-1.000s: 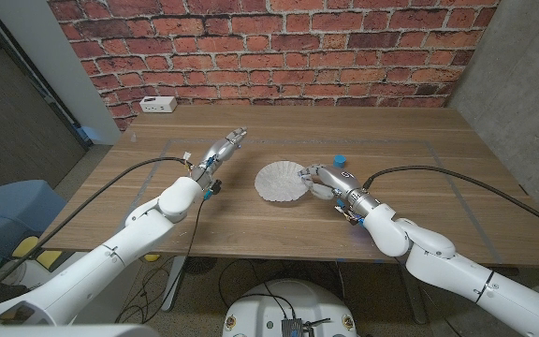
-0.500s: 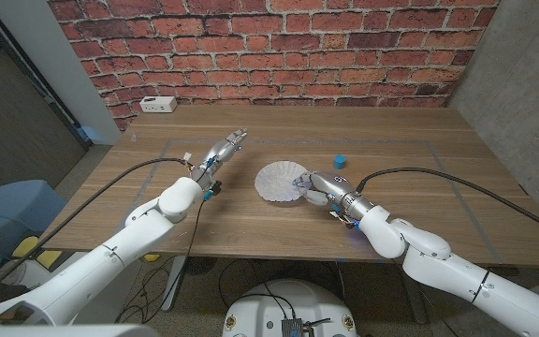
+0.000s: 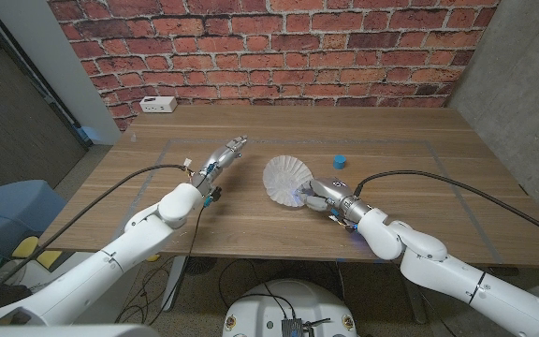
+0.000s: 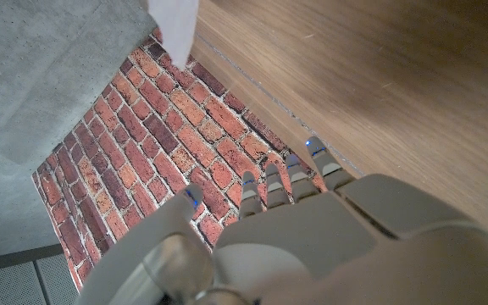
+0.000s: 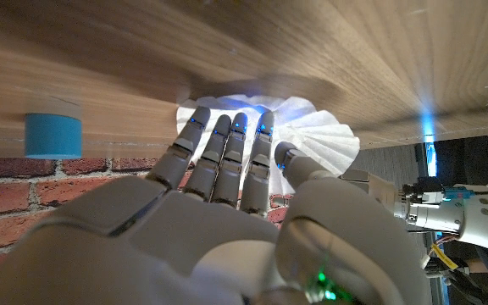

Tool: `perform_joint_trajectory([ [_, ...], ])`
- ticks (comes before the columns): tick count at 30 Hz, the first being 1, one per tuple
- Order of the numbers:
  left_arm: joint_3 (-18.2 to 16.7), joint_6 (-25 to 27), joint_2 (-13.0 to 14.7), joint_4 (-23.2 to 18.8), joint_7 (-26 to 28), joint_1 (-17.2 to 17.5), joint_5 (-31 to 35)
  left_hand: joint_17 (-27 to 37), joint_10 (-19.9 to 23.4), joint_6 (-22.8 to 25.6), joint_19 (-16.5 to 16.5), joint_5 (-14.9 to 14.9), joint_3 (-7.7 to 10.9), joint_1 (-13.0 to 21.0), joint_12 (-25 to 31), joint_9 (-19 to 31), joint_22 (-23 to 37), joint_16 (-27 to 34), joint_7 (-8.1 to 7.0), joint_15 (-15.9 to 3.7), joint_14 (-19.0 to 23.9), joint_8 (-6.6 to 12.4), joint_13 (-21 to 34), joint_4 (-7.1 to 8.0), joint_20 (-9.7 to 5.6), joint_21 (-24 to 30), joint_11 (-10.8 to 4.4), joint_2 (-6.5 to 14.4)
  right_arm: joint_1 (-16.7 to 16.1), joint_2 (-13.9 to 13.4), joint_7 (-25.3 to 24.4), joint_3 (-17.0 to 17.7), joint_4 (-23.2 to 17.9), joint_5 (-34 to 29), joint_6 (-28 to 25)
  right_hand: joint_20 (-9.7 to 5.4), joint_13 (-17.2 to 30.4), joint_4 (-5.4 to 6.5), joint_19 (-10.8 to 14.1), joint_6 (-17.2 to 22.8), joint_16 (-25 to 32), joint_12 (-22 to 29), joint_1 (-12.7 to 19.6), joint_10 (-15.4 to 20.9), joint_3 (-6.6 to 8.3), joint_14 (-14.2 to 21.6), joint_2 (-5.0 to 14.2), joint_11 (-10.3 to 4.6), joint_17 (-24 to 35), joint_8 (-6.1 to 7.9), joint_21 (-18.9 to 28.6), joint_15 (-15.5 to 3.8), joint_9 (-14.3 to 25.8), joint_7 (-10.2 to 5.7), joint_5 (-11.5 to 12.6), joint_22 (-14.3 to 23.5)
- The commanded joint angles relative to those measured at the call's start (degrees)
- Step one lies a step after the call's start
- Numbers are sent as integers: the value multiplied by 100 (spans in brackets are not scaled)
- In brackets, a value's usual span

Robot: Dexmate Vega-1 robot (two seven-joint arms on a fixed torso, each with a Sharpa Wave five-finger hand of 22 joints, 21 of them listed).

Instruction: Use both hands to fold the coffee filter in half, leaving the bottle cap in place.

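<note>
The white pleated coffee filter (image 3: 284,176) is tipped up off the table near its middle, its near right edge raised. My right hand (image 3: 320,195) is at that edge, fingers reaching under the paper and thumb on it, holding it up. In the right wrist view the fingers (image 5: 227,135) reach into the filter (image 5: 324,131). The blue bottle cap (image 3: 341,160) stands on the wood just right of the filter, apart from it; the bottle cap (image 5: 52,135) is beside my right hand (image 5: 219,220). My left hand (image 3: 224,154) hovers left of the filter, fingers straight, holding nothing; that left hand (image 4: 312,229) points toward the wall.
A small white box (image 3: 159,104) sits at the table's far left by the brick wall; the white box (image 4: 174,30) lies beyond my left fingers. Faint tape lines (image 3: 391,143) mark a rectangle on the wood. The table's near edge (image 3: 279,256) runs below both arms.
The filter lay flat a second ago; now its near right edge is lifted and the paper tilts up. My right hand slid left under it. The left hand barely moved.
</note>
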Motion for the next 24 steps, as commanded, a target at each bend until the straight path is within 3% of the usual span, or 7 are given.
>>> perform_joint_trajectory([
  [1,189,-183,-142,248,-270,29,-183,5,70,18,47,-53,-3,57,-25,17,15,-7,-29,1,80,-6,17,-57,-4,-10,5,44,33,16,123,-104,117,22,-187,-5,19,10,48,62,50,33,20,66,-36,82,-40,17,4,18,29,20,15,8,-9,35],
  [6,386,-444,-274,433,-481,-83,-133,-9,140,62,102,-96,-11,111,-23,13,9,-22,-4,-55,113,2,16,-150,-96,-22,20,-38,74,-3,214,-139,101,14,-270,-5,19,7,50,78,43,25,20,75,-42,79,-46,9,2,7,24,24,14,8,-8,34],
  [9,487,-785,-407,633,-561,-129,-86,-22,411,328,214,-151,126,283,22,13,7,-18,6,-200,273,69,12,-276,-182,-42,-245,110,102,1,257,-157,122,47,-285,-3,19,1,52,83,36,18,24,73,-41,75,-49,8,-3,0,21,20,13,1,-6,34],
  [11,528,-1060,-519,801,-578,-139,-75,-17,909,963,465,-248,305,425,97,15,8,35,51,-396,667,184,2,-318,-307,-32,-391,252,120,12,261,-171,149,58,-292,-1,19,1,51,80,33,8,23,63,-45,74,-50,22,-3,-10,18,24,13,4,-6,34],
  [14,585,-1239,-616,971,-696,-173,-126,-26,1334,1356,825,-328,455,512,137,18,3,51,152,-420,1029,192,-3,-314,-419,29,-345,260,148,11,270,-185,178,82,-272,0,19,3,51,81,30,4,20,66,-51,68,-48,32,-1,-18,15,18,13,6,-5,34],
  [16,614,-1201,-634,1007,-776,-193,-169,-26,1364,1411,972,-353,489,525,105,19,0,59,193,-413,1168,164,-5,-306,-457,57,-310,247,167,10,276,-191,196,101,-256,0,19,-3,52,81,26,-6,24,56,-52,65,-51,15,-3,-26,12,9,13,3,-4,34],
  [24,756,-1360,-852,1273,-1090,-284,-372,-13,1212,1066,1000,-424,440,440,-49,19,-13,-37,114,-361,1104,-32,-2,-233,-552,-13,-251,114,298,51,317,-239,332,152,-185,1,19,-4,50,89,19,-27,24,52,-65,57,-44,12,0,-51,1,5,12,13,-3,34],
])
